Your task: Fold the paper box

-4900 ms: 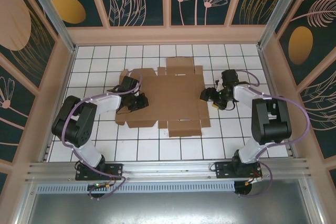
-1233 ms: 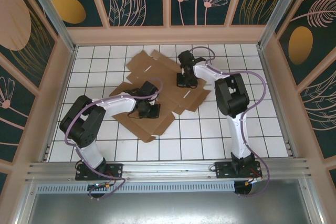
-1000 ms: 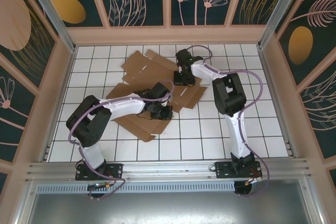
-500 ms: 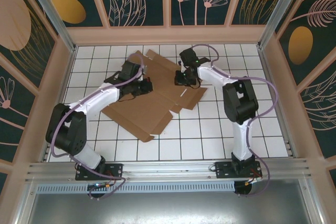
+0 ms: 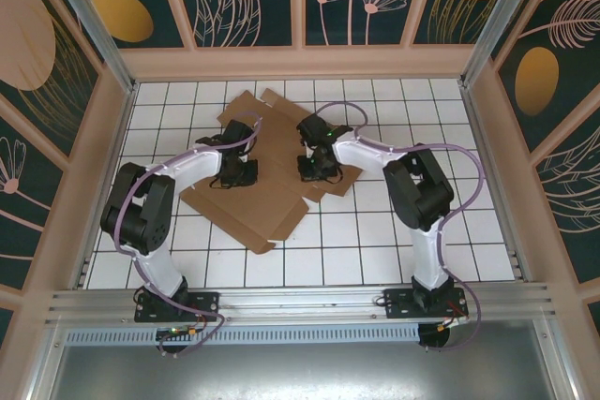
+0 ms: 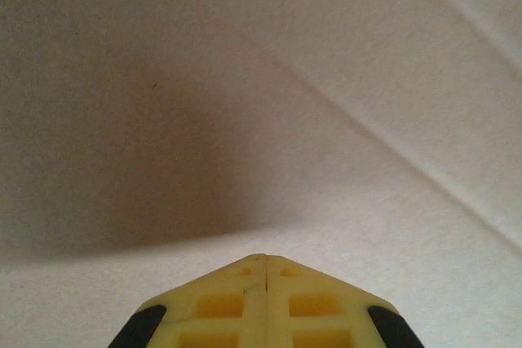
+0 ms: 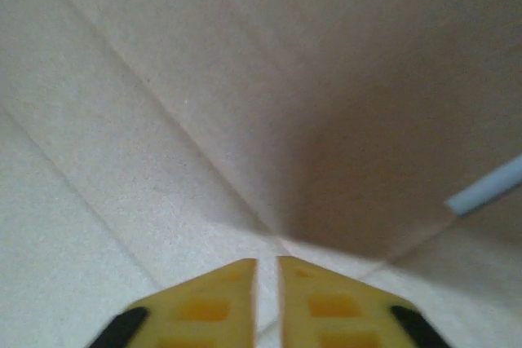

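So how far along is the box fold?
Done: nothing yet. The box looks like a flat sheet lying skewed on the table, with no wall raised.
In hand: the left gripper, shut, and the right gripper, all but shut, both sit close over the sheet near creases, holding nothing.
Left: every fold.
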Robot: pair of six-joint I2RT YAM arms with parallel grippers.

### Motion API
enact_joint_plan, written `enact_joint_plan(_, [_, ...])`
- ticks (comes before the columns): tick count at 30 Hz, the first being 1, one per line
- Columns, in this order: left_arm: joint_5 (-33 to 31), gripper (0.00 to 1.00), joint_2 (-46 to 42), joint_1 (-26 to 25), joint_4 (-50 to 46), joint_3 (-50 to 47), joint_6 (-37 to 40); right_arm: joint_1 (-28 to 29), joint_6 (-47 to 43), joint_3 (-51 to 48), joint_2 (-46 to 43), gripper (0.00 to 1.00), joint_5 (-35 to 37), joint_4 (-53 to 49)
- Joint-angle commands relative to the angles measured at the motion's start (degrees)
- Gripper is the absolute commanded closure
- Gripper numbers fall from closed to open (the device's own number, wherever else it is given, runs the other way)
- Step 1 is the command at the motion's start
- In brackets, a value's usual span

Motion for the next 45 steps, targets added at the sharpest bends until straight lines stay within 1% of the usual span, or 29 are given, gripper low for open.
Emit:
enact_joint_plan(1, [-2.0,0.93,1.4,-0.8,-3.5,-2.1,3.6,-1.3,-0.9,-3.6,1.4,0.94,5.4,-1.9])
enact_joint_plan(4, [-2.9,0.92,1.9,-2.9,-3.6,-4.1,4.3,-3.0,-2.1,-5.0,0.6,0.95,8.0,-3.0])
enact_joint_plan(7, [-2.1,0.92,2.0,-5.3,-2.7,-5.3,3.3,-5.9,-2.6,-6.4,-1.1,0.95,8.3,-3.2])
enact_joint_plan(8, [-1.6,0.92,2.3,-6.4,-2.4,-5.2,2.8,-6.8,-2.7,-6.8,-1.6,0.95,9.3,-3.3])
enact_joint_plan(11, [1.1,0.92,3.1,-10.0,-2.2,-3.5,1.3,-10.0,-3.4,-7.0,-2.4,0.95,9.2,-3.7])
enact_joint_plan(13, [4.0,0.92,3.3,-12.1,-1.6,-2.6,-0.1,-11.1,-4.0,-6.9,-2.6,0.94,9.4,-3.7])
enact_joint_plan(17, [10.0,0.92,2.7,-16.1,0.1,-2.6,-2.7,-11.8,-5.2,-6.3,-1.8,0.93,8.9,-3.5])
enact_joint_plan(19, [11.4,0.91,2.7,-18.2,0.4,-2.5,-3.3,-11.6,-5.4,-6.0,-1.4,0.92,7.0,-3.5])
enact_joint_plan(21, [11.8,0.91,3.0,-20.0,0.3,-2.2,-3.8,-11.2,-5.3,-6.4,-1.4,0.91,6.6,-3.3])
enact_joint_plan(24, [14.1,0.9,3.0,-21.6,2.0,-3.3,-5.2,-10.1,-5.2,-8.2,-2.2,0.91,6.0,-2.6])
enact_joint_plan(26, [14.2,0.9,3.1,-22.1,2.9,-4.5,-5.6,-9.5,-5.1,-9.5,-2.8,0.9,6.0,-2.3])
enact_joint_plan(29, [12.3,0.91,3.0,-22.1,2.9,-5.8,-5.5,-9.1,-4.4,-11.7,-4.1,0.91,7.2,-2.0])
enact_joint_plan(32, [12.0,0.92,1.7,-22.2,3.2,-6.7,-5.9,-9.2,-3.7,-14.1,-5.9,0.91,7.7,-1.5])
enact_joint_plan(39, [14.3,0.91,-0.1,-22.1,6.2,-9.8,-8.1,-9.2,-3.0,-18.7,-9.3,0.9,7.3,0.3])
enact_joint_plan(41, [14.3,0.9,-0.9,-22.2,6.4,-9.3,-8.4,-9.2,-2.8,-18.7,-10.1,0.88,6.5,1.1])
enact_joint_plan(43, [13.8,0.85,-2.2,-22.0,5.9,-7.9,-8.4,-9.4,-3.7,-17.6,-10.9,0.84,3.7,1.8])
enact_joint_plan(45, [14.2,0.81,-3.4,-21.2,5.7,-4.0,-8.5,-9.6,-3.7,-15.6,-12.7,0.8,2.5,1.7])
